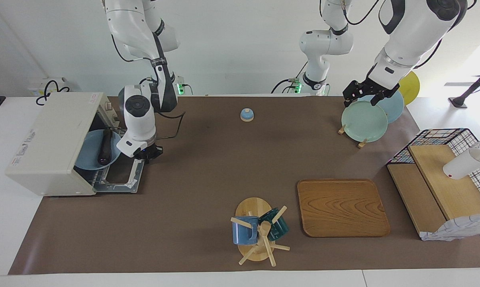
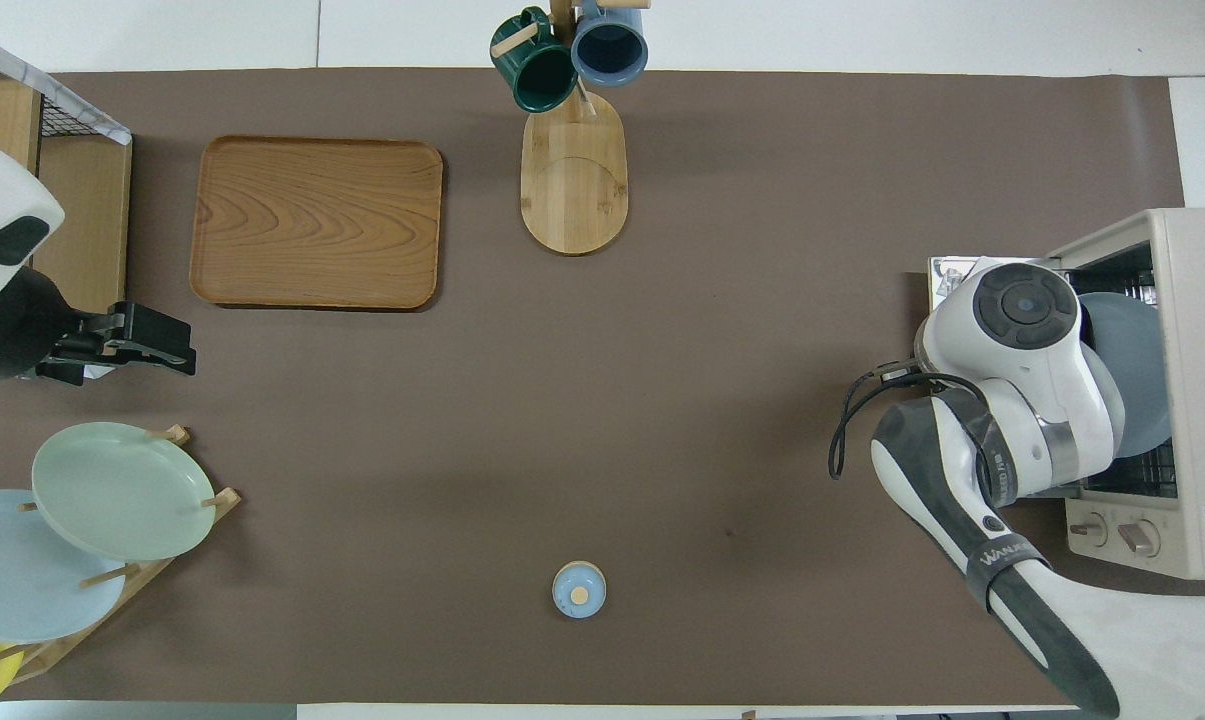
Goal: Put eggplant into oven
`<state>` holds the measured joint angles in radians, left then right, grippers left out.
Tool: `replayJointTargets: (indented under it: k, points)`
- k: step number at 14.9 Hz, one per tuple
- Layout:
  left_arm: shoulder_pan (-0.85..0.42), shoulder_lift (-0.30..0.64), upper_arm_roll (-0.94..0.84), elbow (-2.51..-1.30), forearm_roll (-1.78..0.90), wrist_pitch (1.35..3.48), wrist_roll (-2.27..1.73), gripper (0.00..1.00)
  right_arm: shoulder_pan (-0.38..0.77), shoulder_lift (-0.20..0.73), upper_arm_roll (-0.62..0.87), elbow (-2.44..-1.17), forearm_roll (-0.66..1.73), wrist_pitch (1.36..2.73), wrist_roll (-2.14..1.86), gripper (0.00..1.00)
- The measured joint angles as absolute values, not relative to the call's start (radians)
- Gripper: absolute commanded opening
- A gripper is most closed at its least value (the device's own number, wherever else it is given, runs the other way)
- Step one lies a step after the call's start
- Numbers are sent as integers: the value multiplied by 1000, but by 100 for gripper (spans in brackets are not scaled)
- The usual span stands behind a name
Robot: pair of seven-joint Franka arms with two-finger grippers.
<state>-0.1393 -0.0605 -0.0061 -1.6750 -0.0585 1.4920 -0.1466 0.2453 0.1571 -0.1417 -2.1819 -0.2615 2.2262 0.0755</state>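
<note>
purple eggplant [image 1: 105,148] lies inside oven [image 1: 48,143] — on plate [image 1: 89,153].

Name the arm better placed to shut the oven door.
Right: its tool hangs over the open door of the oven, eggplant already inside. The left tool waits beside the plate rack.

White wall [image 1: 232,44], white table [image 1: 8,223], brown mat [image 1: 208,167]

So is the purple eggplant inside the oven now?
Inside. The long dark purple eggplant lies on a round blue plate in the boxy cream-white toaster oven, whose door hangs open.
</note>
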Motion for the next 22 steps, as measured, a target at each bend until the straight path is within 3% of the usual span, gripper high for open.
replayJointTargets:
  k: [4, 7, 12, 19, 22]
  points:
    - [-139, -60, -6, -1675, -59, 1492, -147, 100, 232, 118, -139, -2047, -260, 1985, -22, 0]
    - [-139, -60, -6, -1675, -59, 1492, -147, 100, 186, 55, -148, -1990, -262, 1881, -89, 0]
    - [-139, -60, -6, -1675, -59, 1492, -147, 100, 106, -20, -166, -1974, -258, 1832, -210, 0]
    - [-139, -60, -6, -1675, -59, 1492, -147, 100, 97, -87, -163, -1907, -173, 1696, -251, 0]
    - [-139, -60, -6, -1675, -59, 1492, -147, 100, 107, -94, -158, -1900, -84, 1746, -190, 0]
